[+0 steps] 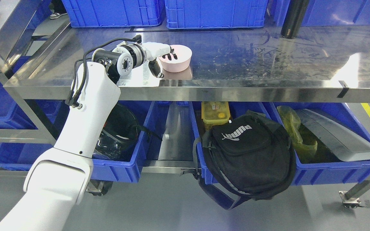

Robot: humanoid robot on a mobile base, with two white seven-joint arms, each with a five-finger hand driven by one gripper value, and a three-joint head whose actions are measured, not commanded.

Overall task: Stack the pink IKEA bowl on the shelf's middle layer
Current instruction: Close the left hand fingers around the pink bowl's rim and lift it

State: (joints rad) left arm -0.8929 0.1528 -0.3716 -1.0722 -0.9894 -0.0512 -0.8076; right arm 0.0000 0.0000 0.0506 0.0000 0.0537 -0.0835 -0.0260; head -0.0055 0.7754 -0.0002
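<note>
A pink bowl stands upright on the steel middle shelf, left of its centre. My left hand reaches in from the lower left over the bowl's left rim. Its dark fingertips hook over the rim into the bowl, and the thumb is clear of the outer wall. The bowl's base rests on the shelf surface. I see only this one pink bowl. The right arm does not show.
Blue crates line the back of the shelf, with a black bottle at the back right. Below, blue bins hold a black backpack, a yellow box and dark gear. The shelf's front rail runs across.
</note>
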